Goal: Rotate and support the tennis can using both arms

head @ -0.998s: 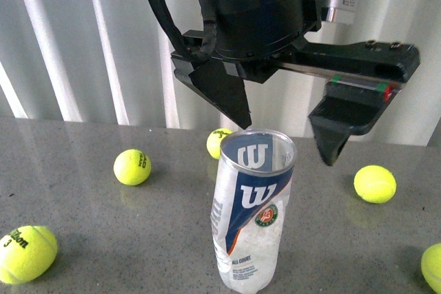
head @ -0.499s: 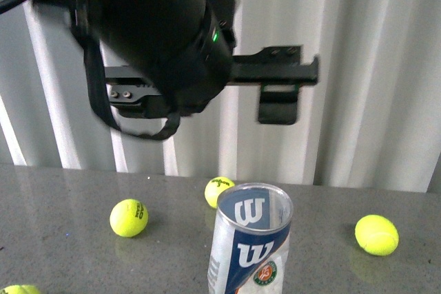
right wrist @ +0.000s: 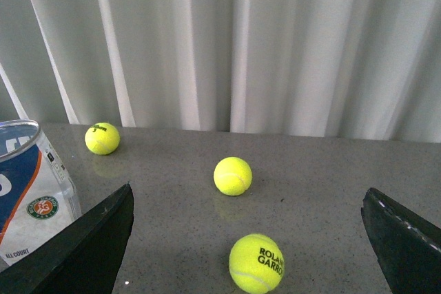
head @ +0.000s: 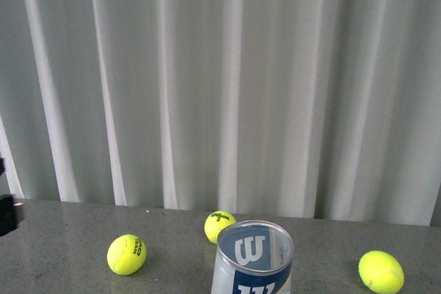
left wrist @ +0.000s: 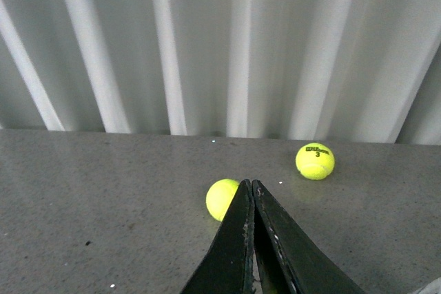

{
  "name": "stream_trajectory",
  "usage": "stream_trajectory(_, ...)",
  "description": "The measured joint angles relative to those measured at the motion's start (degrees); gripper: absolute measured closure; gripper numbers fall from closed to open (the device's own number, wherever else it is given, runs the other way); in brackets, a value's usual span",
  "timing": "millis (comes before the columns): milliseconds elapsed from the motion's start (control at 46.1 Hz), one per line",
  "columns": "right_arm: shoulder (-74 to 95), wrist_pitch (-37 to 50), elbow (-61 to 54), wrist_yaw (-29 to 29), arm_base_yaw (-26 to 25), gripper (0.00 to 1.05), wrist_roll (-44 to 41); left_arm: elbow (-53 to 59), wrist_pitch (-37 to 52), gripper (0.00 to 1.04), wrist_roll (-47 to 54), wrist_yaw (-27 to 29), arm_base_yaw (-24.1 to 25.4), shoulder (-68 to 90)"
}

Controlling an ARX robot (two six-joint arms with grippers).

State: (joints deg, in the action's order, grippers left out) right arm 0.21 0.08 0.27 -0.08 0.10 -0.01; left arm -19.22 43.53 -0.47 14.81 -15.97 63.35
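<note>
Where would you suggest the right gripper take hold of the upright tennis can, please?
Probably around the clear cylindrical wall, below the rim, coming in level from the side. The tennis can stands upright with an open top, so its round body suits wide jaws. The right gripper is open and beside it; the left gripper is shut.

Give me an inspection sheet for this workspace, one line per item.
Surface: grey speckled table, glossy.
Job's things: tennis can upright, top open, held by neither tool.
Clutter: loose tennis balls; another lettered ball shows in the right wrist view.
Grippers: left tool shut, empty; right tool open, empty, the can beside one of its jaws.
Cables: nothing seen.
Surroundings: pale pleated curtain behind the table.
</note>
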Motion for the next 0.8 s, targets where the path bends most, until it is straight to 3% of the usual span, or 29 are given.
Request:
stream_trajectory(152, 0.0, 0.0, 0.0, 0.0, 0.0, 0.07, 0.0, 6.9, -0.3, 1.01, 0.0, -3.6, 4.8, -7.4)
stream_trajectory(520, 0.0, 0.0, 0.0, 0.0, 0.0, 0.07, 0.0, 14.4, -6.8, 1.01, 0.0, -9.3, 10.4, -21.4)
stream_trajectory(629, 0.0, 0.0, 0.0, 0.0, 0.0, 0.07, 0.0, 15.4, -9.1, 1.01, 0.0, -14.2, 14.1, -24.5)
stream_trajectory(802, 0.0, 0.0, 0.0, 0.0, 0.0, 0.07, 0.0, 17.8, -10.4, 1.01, 0.0, -14.6, 15.8, -29.2)
